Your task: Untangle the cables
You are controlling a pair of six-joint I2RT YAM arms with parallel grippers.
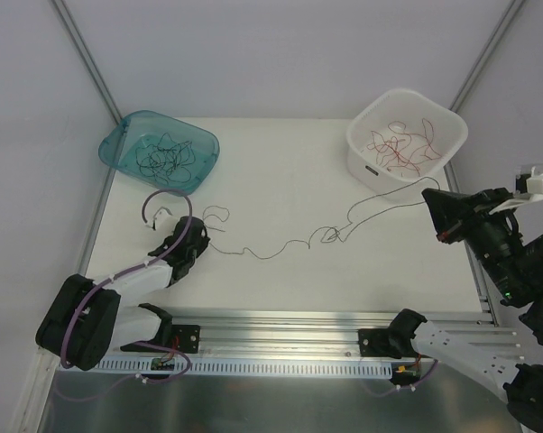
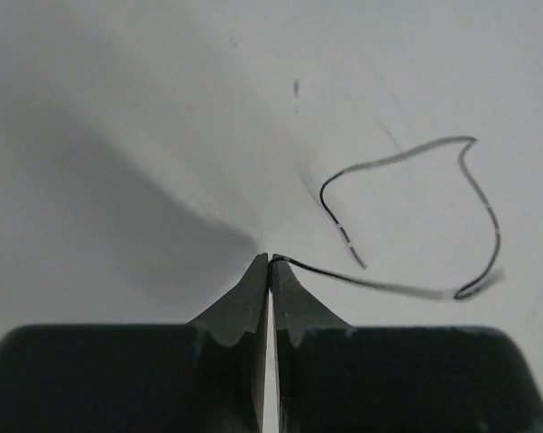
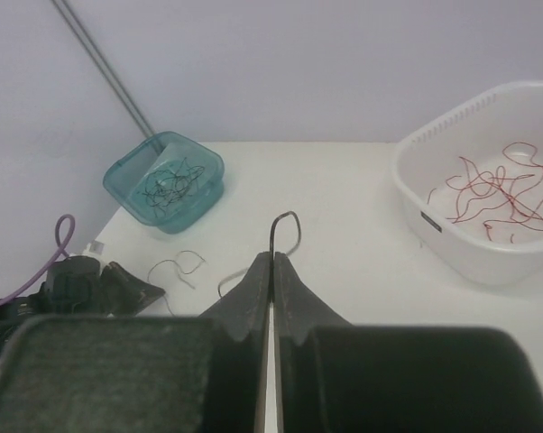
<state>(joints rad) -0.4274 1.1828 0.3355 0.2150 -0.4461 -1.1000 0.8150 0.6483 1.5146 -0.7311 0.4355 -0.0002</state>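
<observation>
One thin black cable (image 1: 330,235) runs across the white table from my left gripper (image 1: 200,237) to my right gripper (image 1: 427,193), with a small tangle near its middle. The left gripper (image 2: 270,260) is shut on one end of the cable (image 2: 393,286), which curls away to the right on the table. My right gripper (image 3: 272,256) is shut on a bend in the cable, and a short loop of the cable (image 3: 288,217) sticks up past its tips. More black cables (image 1: 163,155) lie in a teal bin (image 1: 202,138), and red cables (image 1: 402,144) lie in a white basket (image 1: 369,169).
The teal bin (image 3: 199,200) stands at the back left and the white basket (image 3: 416,200) at the back right. A metal rail (image 1: 289,317) runs along the near edge. A purple arm cable (image 1: 156,200) arcs above the left gripper. White walls enclose the table.
</observation>
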